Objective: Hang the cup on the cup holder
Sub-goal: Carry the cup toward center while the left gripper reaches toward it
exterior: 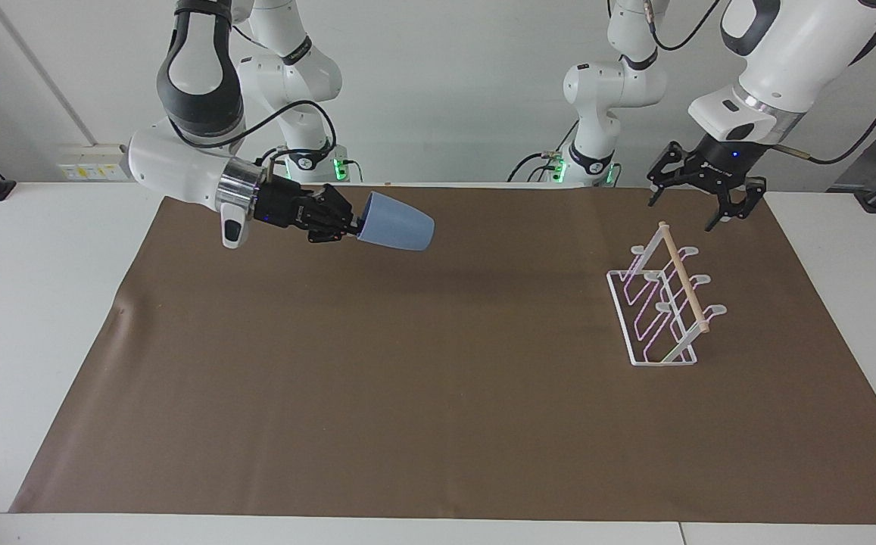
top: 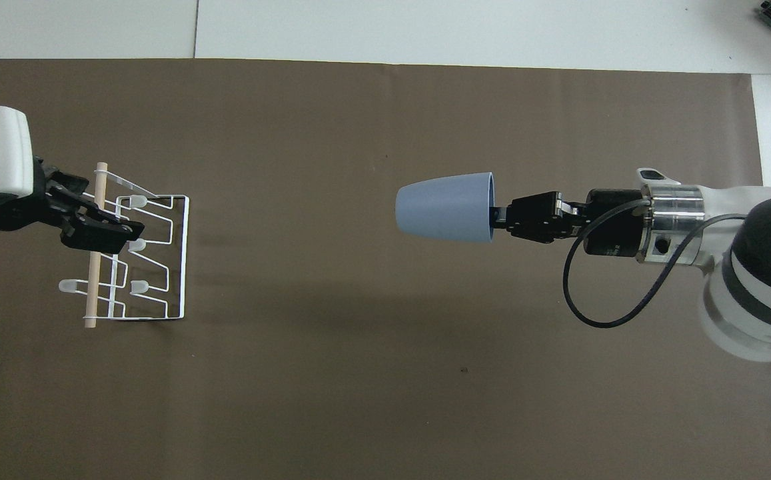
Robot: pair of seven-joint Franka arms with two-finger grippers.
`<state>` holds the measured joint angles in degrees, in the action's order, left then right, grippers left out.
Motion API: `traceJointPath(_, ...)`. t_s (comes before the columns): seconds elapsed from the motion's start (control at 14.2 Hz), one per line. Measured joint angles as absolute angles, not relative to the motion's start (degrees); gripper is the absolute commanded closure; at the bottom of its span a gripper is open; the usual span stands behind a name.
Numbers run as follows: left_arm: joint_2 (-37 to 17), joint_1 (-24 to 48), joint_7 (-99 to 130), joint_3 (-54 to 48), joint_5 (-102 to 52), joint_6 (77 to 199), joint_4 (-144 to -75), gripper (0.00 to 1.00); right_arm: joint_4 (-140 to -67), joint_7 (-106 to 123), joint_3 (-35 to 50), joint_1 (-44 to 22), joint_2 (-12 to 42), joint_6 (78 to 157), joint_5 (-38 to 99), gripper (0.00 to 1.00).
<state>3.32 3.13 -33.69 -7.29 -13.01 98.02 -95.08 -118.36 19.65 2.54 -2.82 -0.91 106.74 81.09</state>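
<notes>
Right gripper (exterior: pixel 352 225) is clamped on the rim of the cup (exterior: pixel 396 221), one finger inside the mouth, and holds it clear of the brown mat (exterior: pixel 438 424), over the middle of the mat's depth and somewhat toward the right arm's end.

Cup orientation: lying roughly level. Its long axis runs along the length of the table, closed base leading toward the left arm's end, open mouth facing back at the wrist.

Cup holder (exterior: pixel 661 303) stands on the mat at the left arm's end, well apart from the cup. Its wooden rod (exterior: pixel 683 275) runs across the cup's axis rather than along it. The slanted prongs with rounded tips point up and outward on both sides of the rod.

Left gripper (exterior: pixel 699 198) hangs above the holder's middle, jaws wide, nothing between them. It is by far the nearer gripper to the holder.

Judgement: the carry is under way and the hang is not yet begun. As held, the cup presents its base to the holder. The mouth must be turned downward to slip over a prong, so the next move probably turns on reorienting the cup, or on passing it to the left gripper.
</notes>
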Motion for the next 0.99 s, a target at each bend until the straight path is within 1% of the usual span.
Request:
traceJointPath(0.28,3.4,10.6,-35.6,-9.1,-13.5,102.8,-95.9,0.0,-119.1,16.2,2.6,-7.1,-1.0,107.0,89.0,1.0)
traceJointPath(0.56,2.6,16.9,-39.1,-9.2,-13.6,107.6,-96.5,0.0,-120.1,16.1,2.6,-11.5,-1.0,112.1,94.2,1.0)
traceJointPath(0.77,1.8,20.1,-39.8,-9.2,-13.6,108.8,-96.5,0.0,-120.1,16.1,2.6,-14.5,-1.0,114.2,96.9,1.0)
traceJointPath(0.99,1.2,21.6,-40.7,-9.3,-12.9,109.1,-95.4,0.0,-120.1,15.9,2.5,-14.8,-1.0,114.3,97.1,1.0)
